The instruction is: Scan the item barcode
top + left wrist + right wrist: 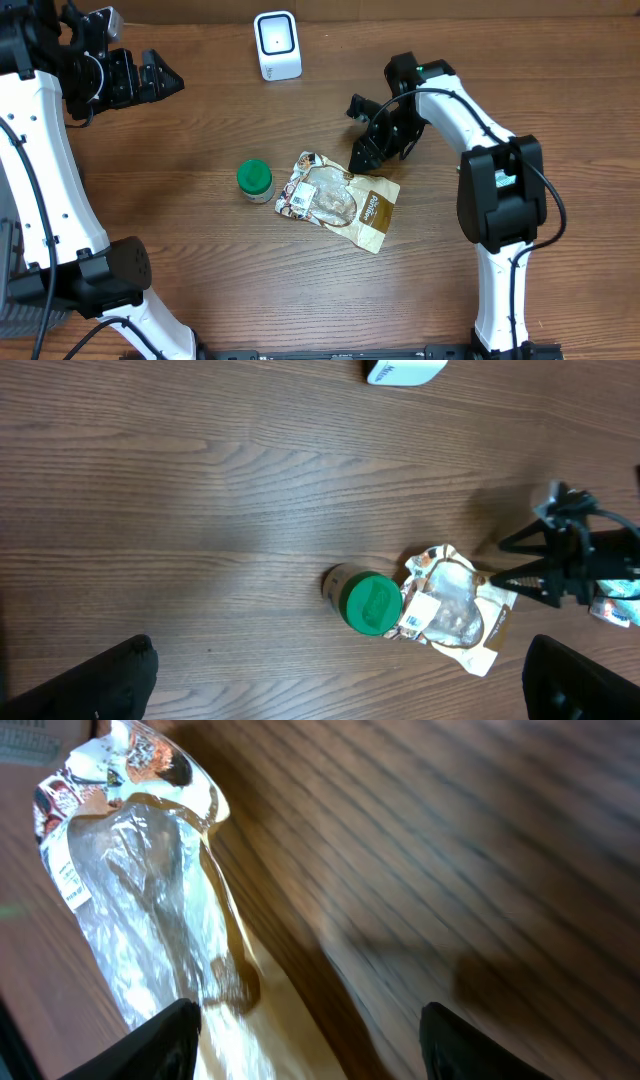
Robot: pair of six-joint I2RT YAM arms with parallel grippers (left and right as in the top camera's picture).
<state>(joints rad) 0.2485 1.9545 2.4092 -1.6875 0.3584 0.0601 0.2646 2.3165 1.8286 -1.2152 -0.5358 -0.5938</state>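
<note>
R tool: jaws part-spread, nothing btwn them, sitting over the top-R edge of the snack pouch; can't tell if a tip touches it. Pouch lies flat mid-bench, clear window up, white label at its L end. Green-lid jar just beside pouch's L end. White scanner upright at far edge, well apart from pouch. L tool: jaws wide, empty, up at far L, well away from all items.
</note>
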